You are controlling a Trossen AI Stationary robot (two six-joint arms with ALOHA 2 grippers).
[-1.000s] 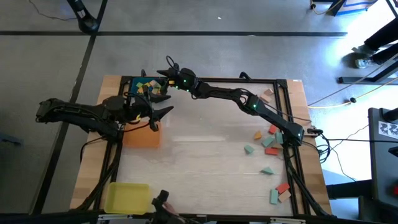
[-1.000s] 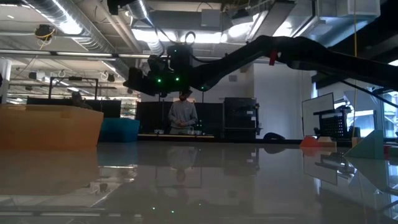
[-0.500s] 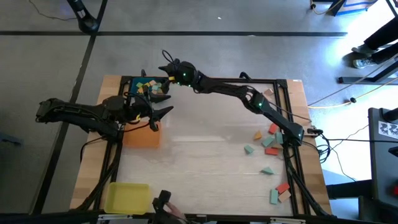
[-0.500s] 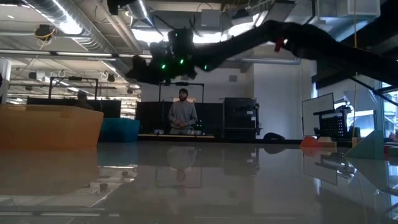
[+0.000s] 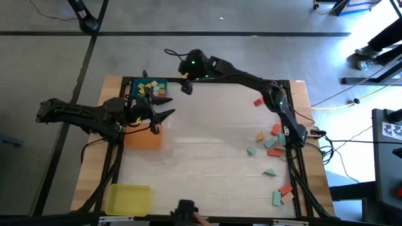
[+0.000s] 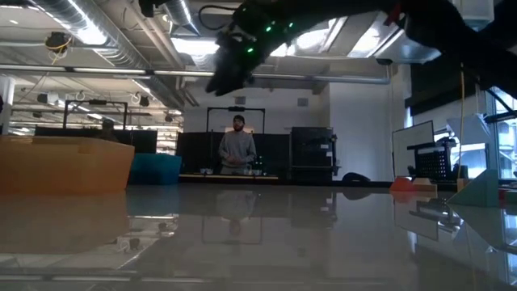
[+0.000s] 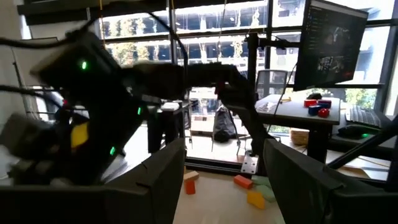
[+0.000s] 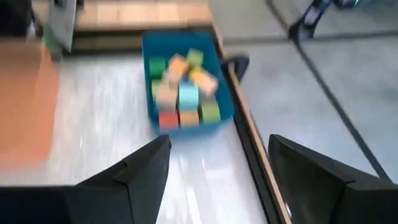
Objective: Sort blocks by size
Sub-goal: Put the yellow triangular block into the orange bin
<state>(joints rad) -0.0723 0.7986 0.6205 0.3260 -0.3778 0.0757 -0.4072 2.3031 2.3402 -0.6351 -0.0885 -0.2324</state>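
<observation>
The blocks lie in two groups. Several are piled in the blue tray (image 5: 148, 88) (image 8: 186, 93) at the table's far left. Several more lie loose on the table near its right edge (image 5: 271, 144), with one red block (image 5: 258, 102) farther back. My right gripper (image 5: 186, 86) (image 8: 217, 180) hangs open and empty, high above the table just right of the blue tray, slanting down toward it. My left gripper (image 5: 164, 105) (image 7: 227, 180) waits open and empty above the orange tray (image 5: 143, 137), pointing about level toward the table's right.
A yellow tray (image 5: 129, 199) sits at the near left corner. The dark frame rails (image 5: 287, 100) run along the table's edges. Between the trays and the loose blocks lies bare tabletop (image 5: 207, 144). A person (image 6: 237, 149) stands far off in the room behind.
My right gripper has risen from low over the blue tray and drawn back toward the table's right and far edge. It has tipped from pointing nearly level to a steeper downward slant. The blocks in the tray stay where they were.
</observation>
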